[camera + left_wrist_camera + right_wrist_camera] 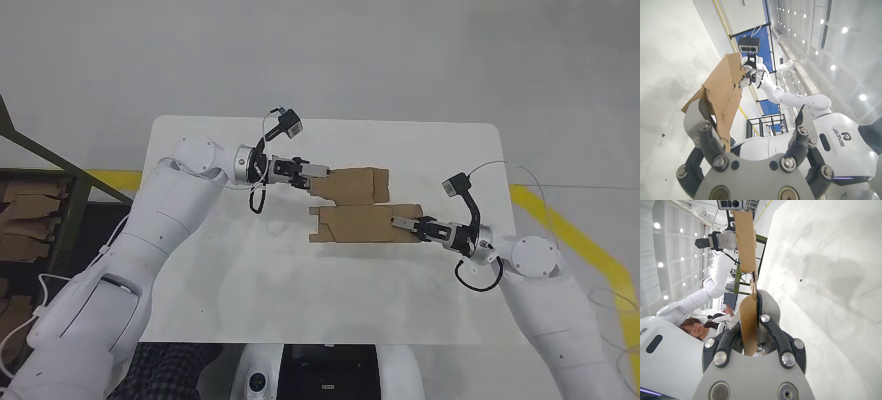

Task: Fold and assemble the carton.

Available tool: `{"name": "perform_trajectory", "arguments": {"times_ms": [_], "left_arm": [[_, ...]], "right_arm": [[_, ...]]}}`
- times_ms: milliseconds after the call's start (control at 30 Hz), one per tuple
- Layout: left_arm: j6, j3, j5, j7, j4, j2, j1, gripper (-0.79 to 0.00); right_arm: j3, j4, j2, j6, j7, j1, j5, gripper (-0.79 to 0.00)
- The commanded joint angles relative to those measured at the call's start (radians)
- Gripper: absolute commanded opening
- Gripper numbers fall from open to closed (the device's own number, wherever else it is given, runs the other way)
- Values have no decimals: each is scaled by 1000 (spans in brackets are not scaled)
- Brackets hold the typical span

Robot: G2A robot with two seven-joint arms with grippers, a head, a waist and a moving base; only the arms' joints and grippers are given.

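Left gripper [751, 106] jaws apart, edge of carton [350, 220] lying against one finger [694, 113] only | right gripper [751, 313] clamped on opposite end | carton flat over the table [300, 300], long axis running between arms | judgement: left must close on its edge before folding.

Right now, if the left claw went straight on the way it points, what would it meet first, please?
The carton: the open left claw points at its near edge, one finger seemingly touching the cardboard.
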Motion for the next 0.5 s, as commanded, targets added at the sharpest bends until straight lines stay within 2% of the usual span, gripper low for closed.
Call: {"name": "perform_trajectory", "arguments": {"times_ms": [0, 467], "left_arm": [[-2, 2, 4, 2, 6, -3, -2, -406], [17, 12, 114, 88, 20, -17, -11, -486]], "right_arm": [[0, -1, 1, 0, -2, -1, 1, -785], [6, -6, 4, 7, -12, -5, 24, -785]]}}
